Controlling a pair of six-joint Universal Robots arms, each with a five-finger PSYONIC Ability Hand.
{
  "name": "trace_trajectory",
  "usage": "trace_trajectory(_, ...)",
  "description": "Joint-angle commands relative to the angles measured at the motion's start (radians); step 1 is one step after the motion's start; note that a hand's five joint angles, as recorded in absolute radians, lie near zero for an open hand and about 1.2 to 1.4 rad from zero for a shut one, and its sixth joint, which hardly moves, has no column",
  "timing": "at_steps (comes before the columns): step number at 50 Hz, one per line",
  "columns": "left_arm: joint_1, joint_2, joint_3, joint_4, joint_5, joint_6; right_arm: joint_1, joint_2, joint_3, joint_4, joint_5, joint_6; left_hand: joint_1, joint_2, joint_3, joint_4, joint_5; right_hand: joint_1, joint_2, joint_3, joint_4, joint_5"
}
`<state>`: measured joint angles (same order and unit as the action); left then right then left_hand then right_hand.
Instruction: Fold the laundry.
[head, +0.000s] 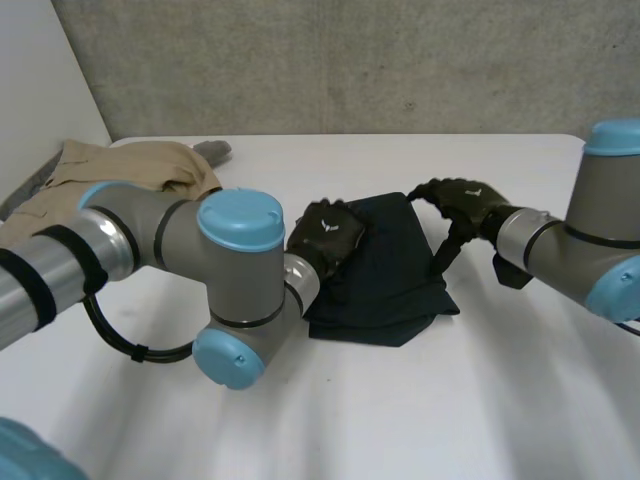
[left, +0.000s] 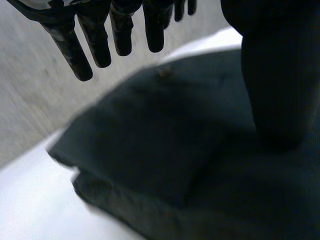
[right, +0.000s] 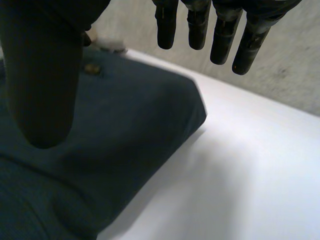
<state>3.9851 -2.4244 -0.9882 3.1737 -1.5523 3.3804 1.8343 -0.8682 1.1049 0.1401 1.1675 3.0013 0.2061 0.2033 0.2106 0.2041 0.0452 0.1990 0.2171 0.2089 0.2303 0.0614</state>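
At the far left corner of the white bench (head: 400, 400) I see a crumpled tan fabric garment (head: 120, 170). My left hand (head: 330, 235) sits at the left edge of the folded dark navy cloth (head: 385, 270), which lies mid-bench; its fingers (left: 70, 50) are straight and released, holding nothing. My right hand (head: 462, 205) hovers at the cloth's far right corner, fingers (right: 198, 30) likewise released.
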Motion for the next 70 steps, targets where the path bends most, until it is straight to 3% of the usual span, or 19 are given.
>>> trace_trajectory(1, 0.017, -0.065, 0.036, -0.069, -0.02, 0.011, 0.037, 0.124, -0.075, 0.022, 0.018, -0.129, 0.034, 0.037, 0.029, 0.036, 0.02, -0.024, -0.043, -0.034, -0.056, -0.061)
trace_trajectory(9, 0.032, -0.074, 0.063, -0.104, -0.02, 0.022, 0.059, 0.178, -0.114, 0.026, 0.106, -0.245, 0.013, 0.016, 0.009, 0.015, 0.0, -0.024, -0.043, -0.034, -0.056, -0.061)
trace_trajectory(20, 0.032, -0.077, 0.083, -0.104, -0.012, 0.05, 0.077, 0.157, -0.12, 0.026, 0.115, -0.251, 0.004, 0.007, 0.0, 0.007, -0.009, -0.024, -0.043, -0.034, -0.056, -0.061)
trace_trajectory(28, 0.052, 0.08, 0.063, -0.092, 0.001, 0.034, 0.073, -0.046, -0.042, -0.04, 0.15, -0.182, -0.028, -0.025, -0.032, -0.026, -0.041, -0.024, -0.043, -0.034, -0.056, -0.061)
trace_trajectory(32, 0.083, 0.2, 0.0, -0.067, 0.055, 0.017, 0.069, -0.165, 0.102, -0.144, 0.187, -0.063, -0.028, -0.025, -0.032, -0.026, -0.041, -0.024, -0.043, -0.034, -0.056, -0.061)
trace_trajectory(39, 0.12, 0.404, -0.144, -0.058, 0.251, -0.044, -0.007, -0.238, 0.322, -0.2, 0.179, 0.094, -0.025, -0.022, -0.029, -0.023, -0.039, -0.024, -0.043, -0.034, -0.056, -0.061)
trace_trajectory(44, 0.17, 0.491, -0.245, -0.06, 0.435, -0.084, -0.039, -0.223, 0.443, -0.211, 0.077, 0.157, -0.022, -0.019, -0.026, -0.02, -0.036, -0.024, -0.043, -0.034, -0.056, -0.061)
trace_trajectory(48, 0.186, 0.505, -0.279, -0.06, 0.511, -0.105, -0.038, -0.157, 0.457, -0.228, -0.006, 0.172, -0.019, -0.016, -0.024, -0.017, -0.033, -0.024, -0.043, -0.034, -0.056, -0.061)
trace_trajectory(60, 0.189, 0.501, -0.287, -0.061, 0.521, -0.116, -0.007, -0.003, 0.354, -0.286, -0.015, 0.18, -0.022, -0.019, -0.026, -0.02, -0.036, -0.024, -0.043, -0.034, -0.056, -0.061)
trace_trajectory(65, 0.19, 0.499, -0.291, -0.061, 0.523, -0.115, 0.008, 0.038, 0.297, -0.303, 0.014, 0.194, -0.022, -0.019, -0.026, -0.02, -0.036, 0.311, 0.292, 0.301, 0.279, 0.274)
trace_trajectory(68, 0.19, 0.501, -0.29, -0.06, 0.523, -0.115, 0.01, 0.063, 0.262, -0.307, 0.024, 0.199, -0.025, -0.022, -0.029, -0.023, -0.039, 0.766, 0.747, 0.756, 0.734, 0.729)
trace_trajectory(69, 0.19, 0.501, -0.29, -0.06, 0.522, -0.115, 0.01, 0.077, 0.238, -0.307, 0.029, 0.2, -0.025, -0.022, -0.029, -0.023, -0.039, 1.098, 1.08, 1.088, 1.067, 1.061)
trace_trajectory(70, 0.19, 0.501, -0.29, -0.06, 0.521, -0.115, 0.011, 0.08, 0.23, -0.307, 0.032, 0.202, -0.025, -0.022, -0.029, -0.023, -0.039, 1.196, 1.178, 1.186, 1.165, 1.159)
